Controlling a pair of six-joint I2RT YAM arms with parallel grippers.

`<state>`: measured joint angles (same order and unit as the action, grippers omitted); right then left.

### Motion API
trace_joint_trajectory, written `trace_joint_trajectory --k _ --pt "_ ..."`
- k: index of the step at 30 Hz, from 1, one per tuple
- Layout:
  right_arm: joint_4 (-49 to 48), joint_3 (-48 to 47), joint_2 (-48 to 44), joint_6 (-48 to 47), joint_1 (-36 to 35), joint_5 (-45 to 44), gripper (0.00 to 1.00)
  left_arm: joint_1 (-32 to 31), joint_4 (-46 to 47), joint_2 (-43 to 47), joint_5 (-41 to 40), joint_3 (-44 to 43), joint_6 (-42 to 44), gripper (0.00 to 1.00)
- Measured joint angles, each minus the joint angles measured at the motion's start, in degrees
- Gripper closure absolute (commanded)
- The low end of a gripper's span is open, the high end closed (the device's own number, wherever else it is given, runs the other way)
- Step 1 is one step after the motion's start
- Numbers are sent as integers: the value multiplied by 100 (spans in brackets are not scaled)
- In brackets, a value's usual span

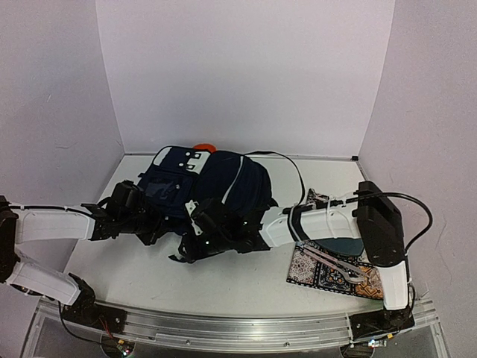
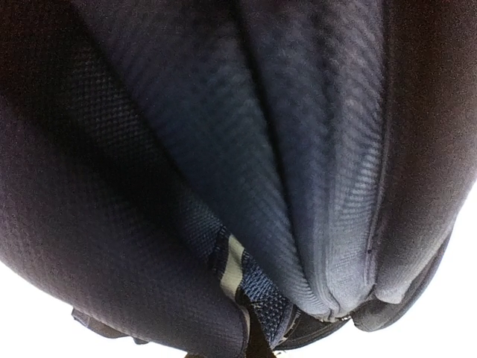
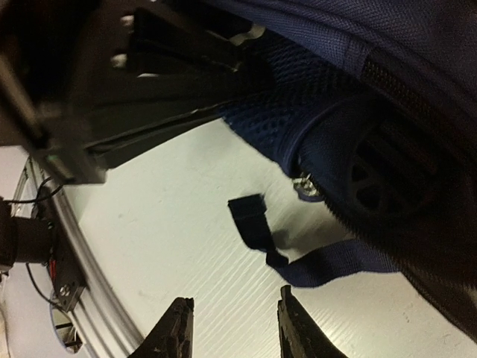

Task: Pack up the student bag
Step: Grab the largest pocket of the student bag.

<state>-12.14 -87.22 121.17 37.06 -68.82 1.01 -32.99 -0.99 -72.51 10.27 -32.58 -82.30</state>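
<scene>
The student bag point(image 1: 223, 183), navy blue with pale trim, lies in the middle of the table. My left gripper point(image 1: 153, 220) is pressed into its left side. In the left wrist view the bag's fabric point(image 2: 186, 149) fills the frame and its folds bunch toward the jaws, which are shut on the fabric and hidden by it. My right gripper point(image 1: 188, 246) sits at the bag's near edge. In the right wrist view it point(image 3: 235, 328) is open with only bare table between its fingers. A loose blue strap point(image 3: 335, 265) with a black end lies just past the fingertips, and a metal zip pull point(image 3: 305, 186) hangs above it.
A patterned book point(image 1: 309, 272) lies at the right front with a metal utensil point(image 1: 335, 265) on top and a teal item point(image 1: 346, 245) beside it. An orange object point(image 1: 203, 148) peeks from behind the bag. The metal rail point(image 1: 223, 328) runs along the near edge.
</scene>
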Motion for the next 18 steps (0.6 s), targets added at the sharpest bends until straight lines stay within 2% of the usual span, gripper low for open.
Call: trace_joint_trajectory --k 14,18 --pt "-289 -568 678 -1 -4 -1384 55 -164 0 -16 -144 -87 -186 100" --pt "-293 -699 804 -1 -37 -1591 58 -199 0 -22 -151 -108 -217 100"
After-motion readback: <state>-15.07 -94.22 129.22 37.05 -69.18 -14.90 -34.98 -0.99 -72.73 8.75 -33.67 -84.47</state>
